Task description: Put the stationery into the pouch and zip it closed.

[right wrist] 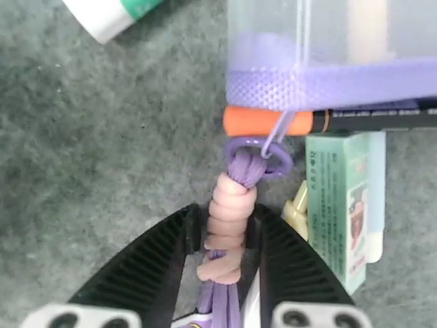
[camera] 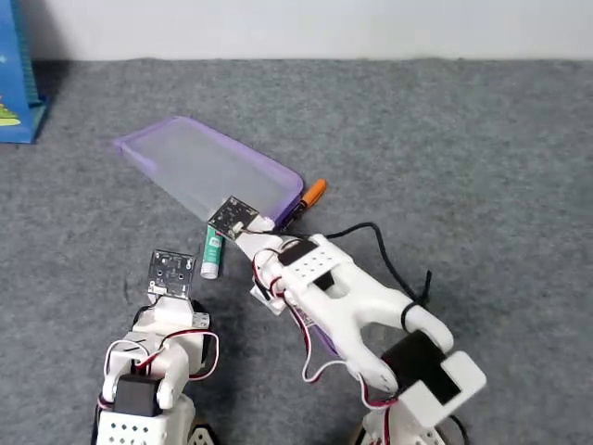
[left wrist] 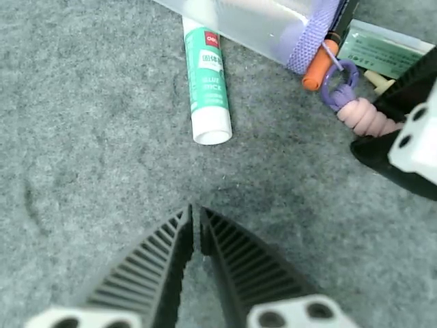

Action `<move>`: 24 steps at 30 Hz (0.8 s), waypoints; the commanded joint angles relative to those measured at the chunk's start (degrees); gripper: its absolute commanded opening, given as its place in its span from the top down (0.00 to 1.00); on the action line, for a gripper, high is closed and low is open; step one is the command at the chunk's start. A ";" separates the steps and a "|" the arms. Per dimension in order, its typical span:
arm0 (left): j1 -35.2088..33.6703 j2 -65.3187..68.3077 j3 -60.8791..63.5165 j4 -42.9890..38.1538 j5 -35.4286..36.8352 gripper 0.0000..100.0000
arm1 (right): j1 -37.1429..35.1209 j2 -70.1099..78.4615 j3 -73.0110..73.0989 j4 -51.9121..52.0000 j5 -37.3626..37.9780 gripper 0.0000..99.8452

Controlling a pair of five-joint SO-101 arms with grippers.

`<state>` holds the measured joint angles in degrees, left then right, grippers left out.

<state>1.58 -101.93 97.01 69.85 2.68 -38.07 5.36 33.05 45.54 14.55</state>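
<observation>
One glue stick (camera: 211, 255) at pouch (camera: 208, 167) edge; right gripper (right wrist: 225, 220) pinches zipper cord (right wrist: 231, 197).

I worked in what looked like a small robotics lab or hobby bench. The table was covered with a grey felt mat (camera: 482, 139) and backed by a plain white wall (camera: 324, 28), and a blue box (camera: 14, 83) stood at its far corner. My left arm (camera: 157, 362) and right arm (camera: 352, 306), both white plastic, stood side by side with a bare circuit board (camera: 172, 269) and loose wiring (camera: 301, 324) exposed, and test items, a pouch (camera: 208, 167) and a glue stick (camera: 212, 252), lay on the mat.
</observation>
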 commanded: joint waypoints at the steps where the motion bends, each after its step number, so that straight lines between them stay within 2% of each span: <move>1: 0.18 -0.70 -0.48 0.09 0.35 0.98 | 0.57 0.57 -3.96 3.12 -0.44 0.89; 6: 0.18 -0.70 -0.48 0.09 0.35 0.98 | 0.57 0.31 -4.31 4.62 -0.44 0.99; 24: 0.18 -0.70 -0.48 0.09 0.35 0.98 | 0.57 -20.97 -3.96 17.54 -2.37 0.99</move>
<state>1.76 -101.93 97.01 69.85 2.68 -38.07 -9.49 31.30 61.01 12.70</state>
